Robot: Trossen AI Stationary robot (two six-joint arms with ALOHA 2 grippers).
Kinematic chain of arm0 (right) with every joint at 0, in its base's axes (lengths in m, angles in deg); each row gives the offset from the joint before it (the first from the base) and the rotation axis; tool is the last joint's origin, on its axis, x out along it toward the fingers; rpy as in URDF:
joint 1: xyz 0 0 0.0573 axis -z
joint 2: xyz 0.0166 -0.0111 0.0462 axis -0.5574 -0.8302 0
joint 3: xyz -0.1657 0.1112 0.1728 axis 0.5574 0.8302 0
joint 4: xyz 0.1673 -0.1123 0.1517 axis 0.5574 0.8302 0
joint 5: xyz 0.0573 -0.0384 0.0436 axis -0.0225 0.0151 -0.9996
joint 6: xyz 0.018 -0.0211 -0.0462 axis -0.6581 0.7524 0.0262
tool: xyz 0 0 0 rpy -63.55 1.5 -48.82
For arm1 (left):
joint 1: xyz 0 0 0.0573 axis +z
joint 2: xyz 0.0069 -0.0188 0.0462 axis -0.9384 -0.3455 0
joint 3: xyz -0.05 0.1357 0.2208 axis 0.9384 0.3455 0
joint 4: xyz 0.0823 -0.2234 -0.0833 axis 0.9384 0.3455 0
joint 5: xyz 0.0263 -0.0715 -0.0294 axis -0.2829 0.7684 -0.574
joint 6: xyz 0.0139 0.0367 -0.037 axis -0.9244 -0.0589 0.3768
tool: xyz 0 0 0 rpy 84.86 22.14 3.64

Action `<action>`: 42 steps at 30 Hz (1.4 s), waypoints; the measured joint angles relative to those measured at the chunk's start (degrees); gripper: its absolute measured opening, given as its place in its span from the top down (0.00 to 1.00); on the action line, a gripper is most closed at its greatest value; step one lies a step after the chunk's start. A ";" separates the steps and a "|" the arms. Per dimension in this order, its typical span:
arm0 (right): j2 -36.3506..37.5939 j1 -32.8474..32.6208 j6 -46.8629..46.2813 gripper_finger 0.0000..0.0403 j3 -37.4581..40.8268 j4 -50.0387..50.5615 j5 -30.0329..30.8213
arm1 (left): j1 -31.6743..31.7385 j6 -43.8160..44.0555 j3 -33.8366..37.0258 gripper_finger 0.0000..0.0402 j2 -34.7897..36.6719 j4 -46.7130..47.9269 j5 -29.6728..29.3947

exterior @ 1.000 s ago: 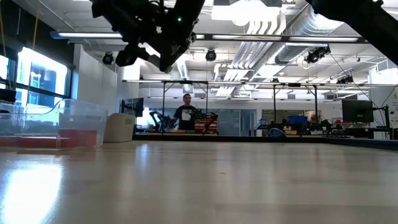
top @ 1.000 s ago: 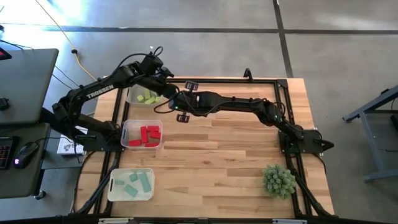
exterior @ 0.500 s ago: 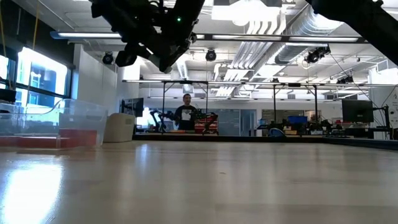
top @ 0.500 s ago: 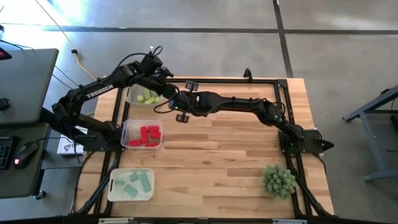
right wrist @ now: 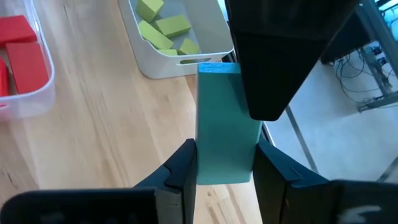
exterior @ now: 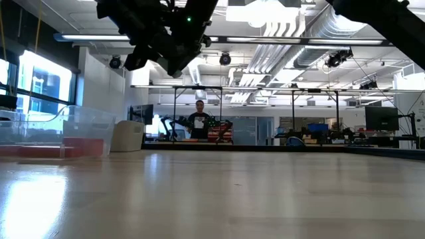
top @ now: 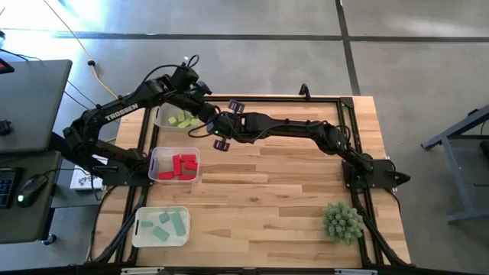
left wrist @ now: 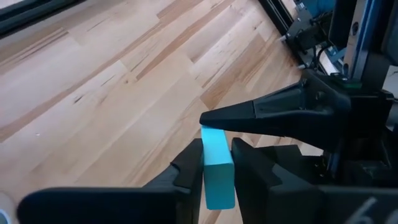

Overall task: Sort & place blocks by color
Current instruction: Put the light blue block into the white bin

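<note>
A teal block (left wrist: pixel 217 163) hangs in the air above the table's far left part, between my two grippers. My left gripper (left wrist: pixel 217 149) comes from the far left and is shut on one end of it. My right gripper (right wrist: pixel 224 155) reaches in from the right and is shut on the other end. In the high view the two meet, left gripper (top: pixel 212 118) and right gripper (top: pixel 222 127), beside the bin of yellow-green blocks (top: pixel 179 117). A bin of red blocks (top: pixel 176 164) and a bin of teal blocks (top: pixel 162 225) stand along the left edge. My left gripper pinches the block's two broad faces (left wrist: pixel 219 186) between its fingers, at the end nearest it. The fingers slant down from the far left and lie along the block. The block is clear of the table. My right gripper pinches the block's two narrow long sides (right wrist: pixel 225 163) at the opposite end. Its fingers slant down from the right and lie along the block. The left gripper's finger (right wrist: pixel 273 56) covers the block's far end in this view.
A spiky green plant ball (top: pixel 341 221) sits at the near right. The dark frame rail (top: pixel 306 98) runs along the far edge. Bare wood (top: pixel 267 191) fills the table's middle. A person stands far off in the room (exterior: pixel 199 119).
My left gripper's fingers have closed in on the teal block that my right gripper holds. Both wrists have rolled a little together with the block. Neither arm has shifted its place.
</note>
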 joint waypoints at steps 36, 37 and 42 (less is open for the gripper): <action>0.57 0.56 -0.45 0.77 0.00 -1.64 1.35 | 0.07 -0.44 0.00 0.92 -0.03 0.05 0.29; 0.57 0.57 -0.44 0.77 0.00 -1.55 1.39 | 0.07 -0.71 0.00 0.92 -0.07 -0.04 0.30; 0.58 0.55 -0.08 0.77 0.00 -1.01 1.07 | 0.07 -2.07 0.07 0.92 0.29 0.28 0.32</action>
